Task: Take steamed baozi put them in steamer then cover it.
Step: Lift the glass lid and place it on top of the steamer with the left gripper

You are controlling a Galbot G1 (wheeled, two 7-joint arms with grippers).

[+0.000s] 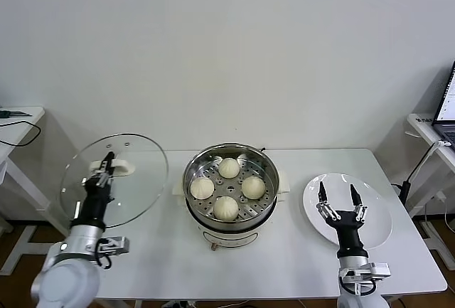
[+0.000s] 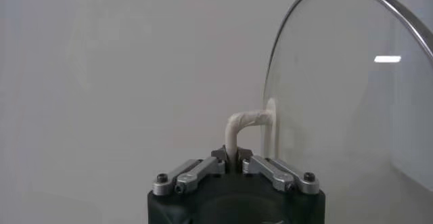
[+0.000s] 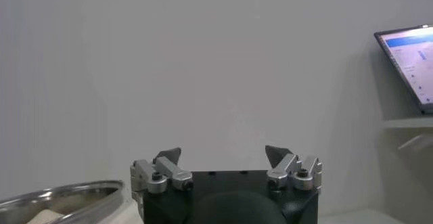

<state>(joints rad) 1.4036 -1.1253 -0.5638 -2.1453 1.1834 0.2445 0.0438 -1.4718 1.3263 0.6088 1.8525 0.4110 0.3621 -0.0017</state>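
The steamer [image 1: 264, 193], a shiny steel pot on a cream-white base, stands at the table's middle. Four cream-white baozi [image 1: 227, 208] lie on its perforated tray. My left gripper [image 1: 108, 164] is shut on the white handle [image 2: 238, 127] of the round glass lid [image 1: 135, 183] and holds it tilted in the air to the left of the steamer. In the left wrist view the lid [image 2: 338, 97] rises at a slant beside the gripper [image 2: 232, 155]. My right gripper [image 1: 337, 193] is open and empty above the white plate [image 1: 380, 215]. The right wrist view shows its spread jaws [image 3: 223, 155] and the steamer's rim [image 3: 67, 195].
The white plate lies to the right of the steamer with nothing on it. A side table with a laptop [image 1: 447, 105] stands at the far right, and another small table [image 1: 14, 126] at the far left.
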